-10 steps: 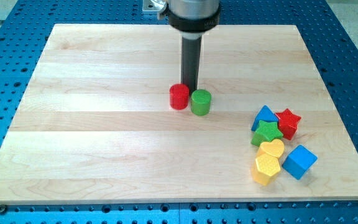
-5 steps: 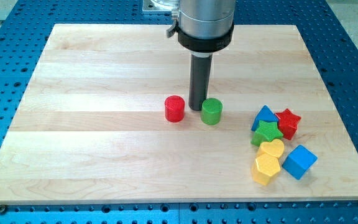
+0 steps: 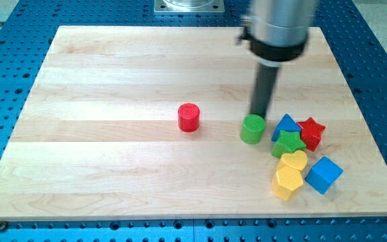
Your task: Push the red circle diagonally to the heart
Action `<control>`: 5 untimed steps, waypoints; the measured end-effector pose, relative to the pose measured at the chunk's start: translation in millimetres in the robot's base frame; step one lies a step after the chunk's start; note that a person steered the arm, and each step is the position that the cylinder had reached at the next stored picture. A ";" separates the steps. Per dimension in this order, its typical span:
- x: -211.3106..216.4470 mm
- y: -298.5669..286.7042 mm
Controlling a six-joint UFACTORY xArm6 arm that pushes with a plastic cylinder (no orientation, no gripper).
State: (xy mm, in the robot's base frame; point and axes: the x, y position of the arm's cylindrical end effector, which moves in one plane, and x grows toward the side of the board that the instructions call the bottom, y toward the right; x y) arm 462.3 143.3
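Note:
The red circle (image 3: 189,117) stands alone near the middle of the wooden board (image 3: 113,67). The yellow heart (image 3: 293,161) lies in a cluster at the view's right. My tip (image 3: 256,117) is just behind the green circle (image 3: 252,129), touching or nearly touching its top edge, well to the right of the red circle. The green circle sits just left of the cluster.
The cluster at the right holds a blue triangle (image 3: 286,126), a red star (image 3: 311,132), a green star (image 3: 288,143), a yellow hexagon (image 3: 287,183) and a blue cube (image 3: 323,175). Blue perforated table surrounds the board.
My tip has moved right, pushing the green circle to the right and down toward the cluster. The red circle was nudged slightly left and down, then stayed put.

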 end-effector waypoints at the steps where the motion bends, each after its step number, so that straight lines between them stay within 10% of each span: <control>1: 4.3 39.4; 5: -38.3 -127.5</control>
State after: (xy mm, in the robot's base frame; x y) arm 424.0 15.7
